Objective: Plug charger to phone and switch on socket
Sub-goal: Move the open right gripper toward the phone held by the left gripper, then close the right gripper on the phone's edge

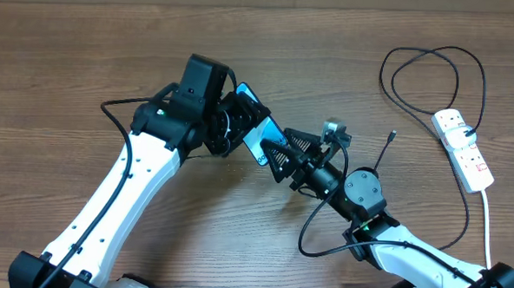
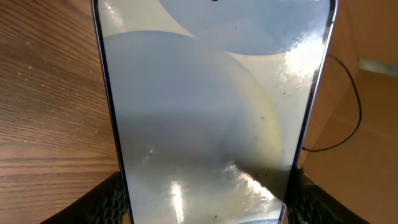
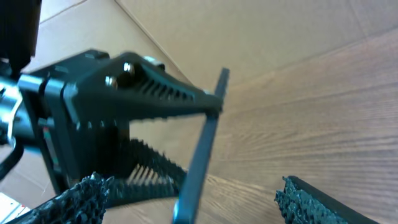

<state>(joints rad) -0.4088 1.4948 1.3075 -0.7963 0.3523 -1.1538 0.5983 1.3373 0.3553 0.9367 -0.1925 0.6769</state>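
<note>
Phone (image 2: pixel 205 112): both ends cut off by the left wrist frame, and glare makes the screen text unreadable. Overhead, the left claw (image 1: pixel 249 119) hides much of it. Charger (image 1: pixel 390 135): plug too small to resolve. Socket (image 1: pixel 465 151): switch positions indiscernible.

The left gripper holds one phone (image 1: pixel 257 142) above one table, which carries one white power strip (image 1: pixel 463 149) with one white cord (image 1: pixel 488 225), and one thin black cable (image 1: pixel 422 54). There are two robot arms, the left arm (image 1: pixel 107 198) and the right arm (image 1: pixel 426 260), and two grippers, the left gripper (image 1: pixel 241 117) and the right gripper (image 1: pixel 276 155).
</note>
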